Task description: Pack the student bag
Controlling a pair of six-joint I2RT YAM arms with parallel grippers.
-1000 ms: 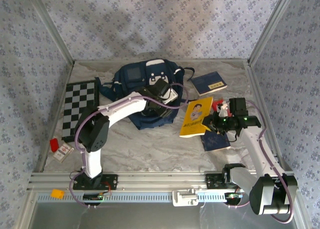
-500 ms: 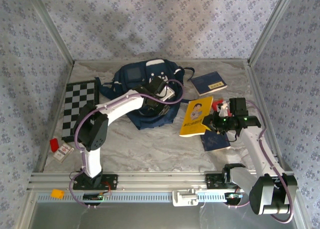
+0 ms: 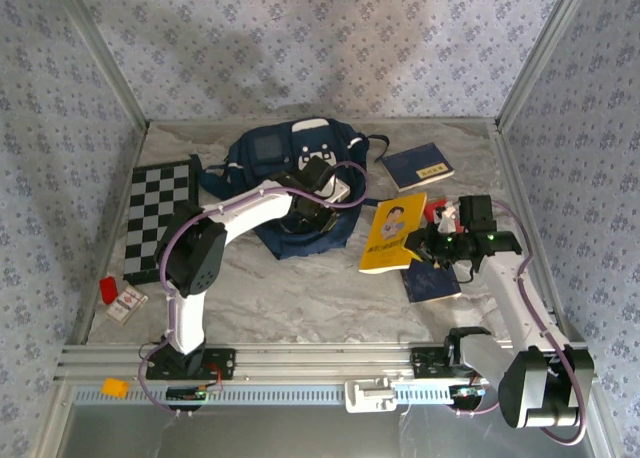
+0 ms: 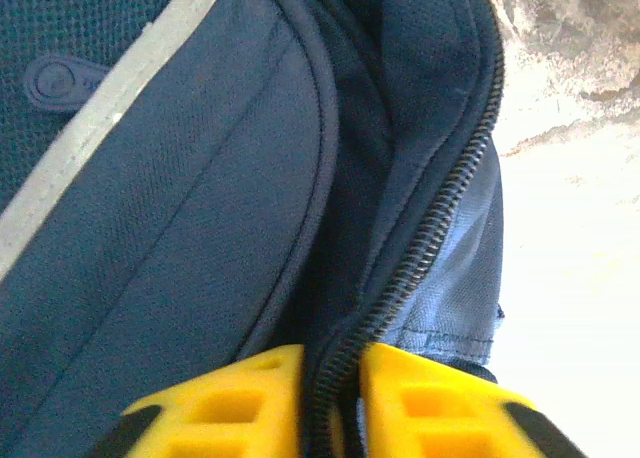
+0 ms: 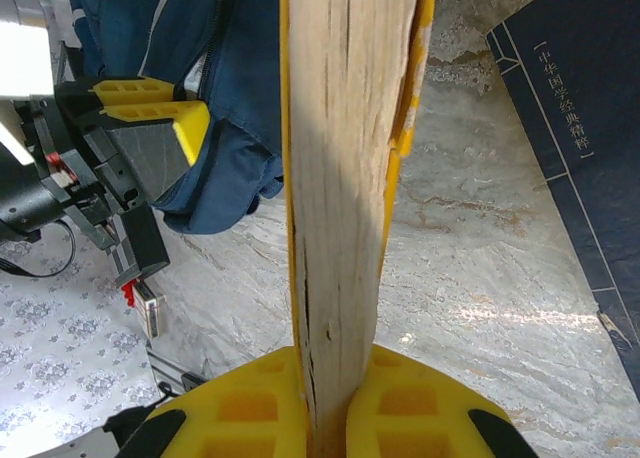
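The student bag, navy with white stripes, lies at the back middle of the table. My left gripper rests on its near right edge. In the left wrist view the left gripper is shut on the bag's open zipper edge, with navy fabric above the fingers. My right gripper is shut on a yellow book, held tilted just right of the bag. The right wrist view has the right gripper clamping the book's page edge, with the bag and left gripper beyond.
A chessboard lies left of the bag. One blue book lies at the back right, another under the right arm. A red block and a small box sit near the left front. Patterned walls enclose the table.
The left gripper has closed onto the bag's zipper edge, and the left arm's elbow has shifted slightly. The right arm and the yellow book have not moved.
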